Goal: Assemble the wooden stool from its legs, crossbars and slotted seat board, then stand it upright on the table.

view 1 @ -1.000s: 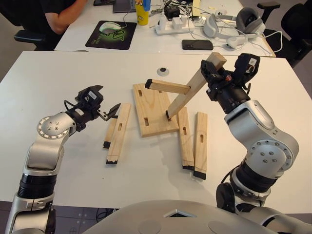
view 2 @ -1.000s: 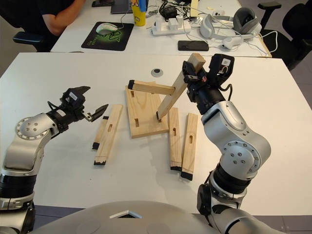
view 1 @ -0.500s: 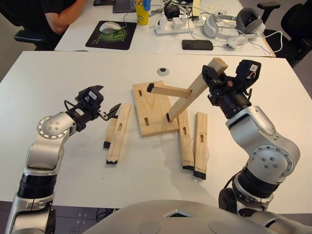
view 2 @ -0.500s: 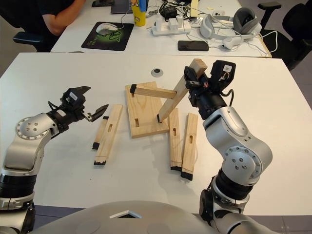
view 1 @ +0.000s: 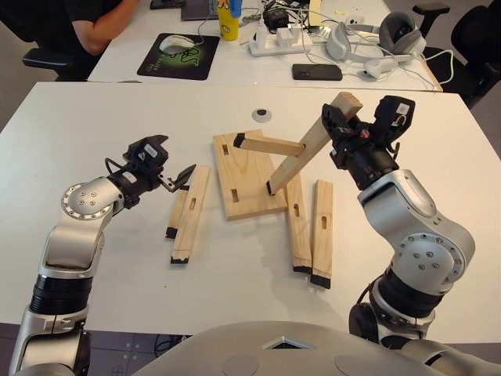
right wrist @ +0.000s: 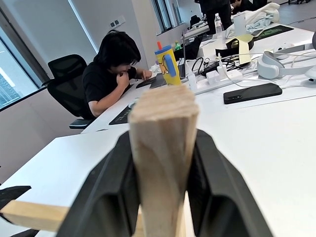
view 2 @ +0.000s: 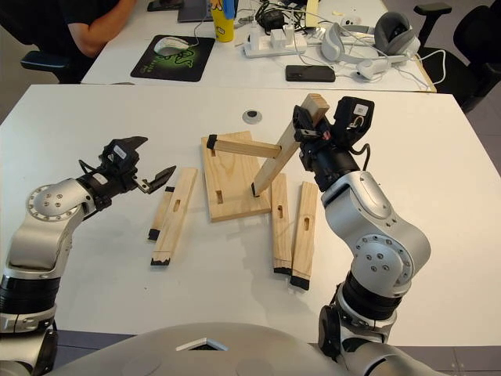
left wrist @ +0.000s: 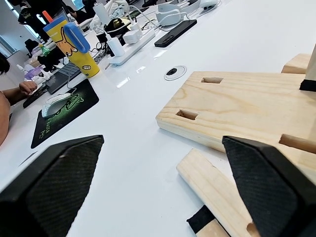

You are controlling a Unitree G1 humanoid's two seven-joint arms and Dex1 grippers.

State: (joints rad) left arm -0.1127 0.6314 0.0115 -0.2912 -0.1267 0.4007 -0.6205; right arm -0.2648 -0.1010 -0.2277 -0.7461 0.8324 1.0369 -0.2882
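Observation:
My right gripper is shut on a wooden leg that slants down to the slotted seat board, its black-tipped foot resting on the board. A crossbar sticks out sideways from that leg, over the board. The seat board lies flat mid-table with several slots showing. Two more legs lie side by side to the board's right. Another leg and a shorter piece lie to its left. My left gripper stands open just left of those pieces, holding nothing.
A round grommet sits in the table behind the board. On the far desk are a black mouse pad, a yellow cup, a phone and headsets. A person sits at its far left.
The right gripper has shifted the held leg and crossbar slightly; the leg's foot stays on the board. The left arm has hardly moved.

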